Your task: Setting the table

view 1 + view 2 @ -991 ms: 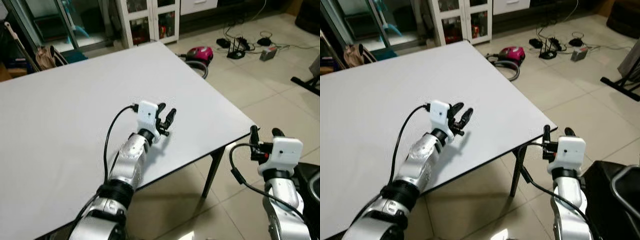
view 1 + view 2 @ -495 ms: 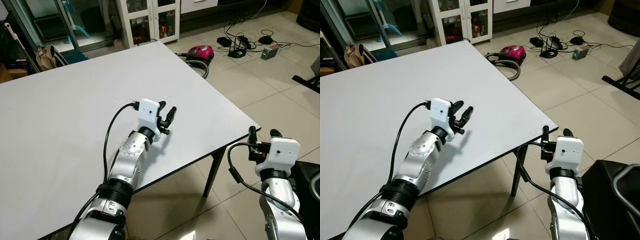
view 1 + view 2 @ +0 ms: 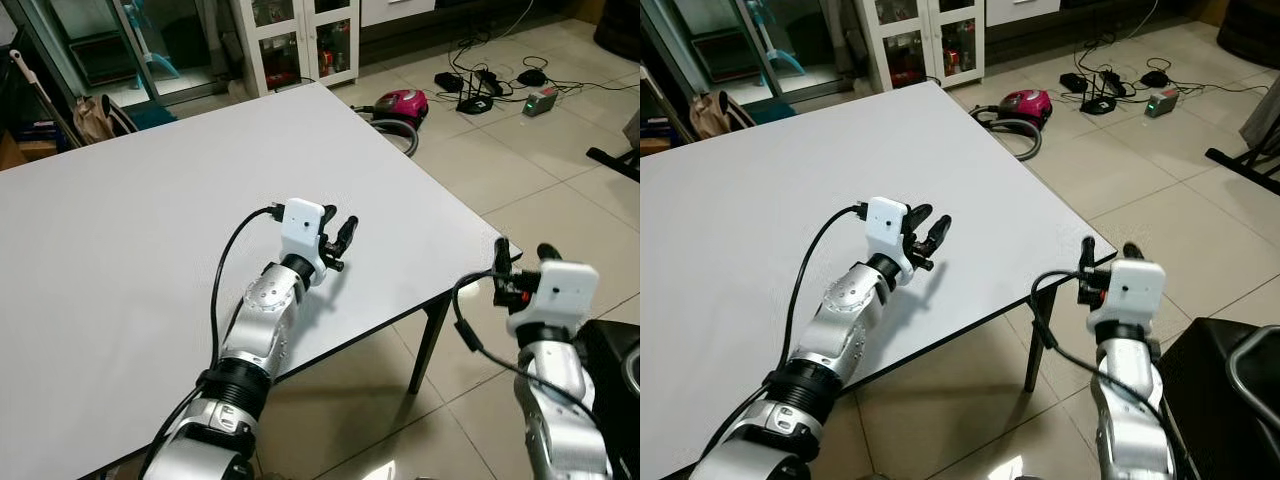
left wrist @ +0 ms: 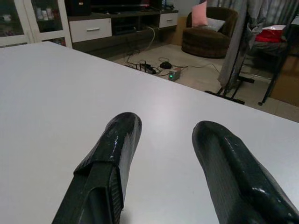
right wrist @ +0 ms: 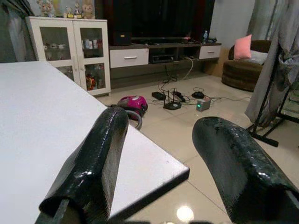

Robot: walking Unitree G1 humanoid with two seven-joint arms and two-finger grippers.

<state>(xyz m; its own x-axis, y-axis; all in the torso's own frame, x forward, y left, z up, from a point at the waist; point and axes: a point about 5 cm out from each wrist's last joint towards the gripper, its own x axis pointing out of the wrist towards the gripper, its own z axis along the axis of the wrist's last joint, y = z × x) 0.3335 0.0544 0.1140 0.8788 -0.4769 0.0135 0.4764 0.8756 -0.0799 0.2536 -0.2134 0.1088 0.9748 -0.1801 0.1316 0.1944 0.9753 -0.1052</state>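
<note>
A bare white table (image 3: pixel 150 190) stands before me with no tableware on it. My left gripper (image 3: pixel 338 228) hovers just above the tabletop near its front right part, fingers (image 4: pixel 112 158) open and holding nothing. My right gripper (image 3: pixel 522 252) is off the table beside its front right corner (image 3: pixel 498 240), above the tiled floor, also open and with nothing between its fingers (image 5: pixel 93 163).
A pink vacuum cleaner (image 3: pixel 400 105) lies on the floor past the table's right edge. Cables and a power strip (image 3: pixel 500 90) are scattered further right. White glass-door cabinets (image 3: pixel 300 40) stand at the back. A black bin (image 3: pixel 1240 370) sits at lower right.
My right gripper has moved slightly up and left, nearer the table's corner. The left gripper has shifted a little to the right over the tabletop.
</note>
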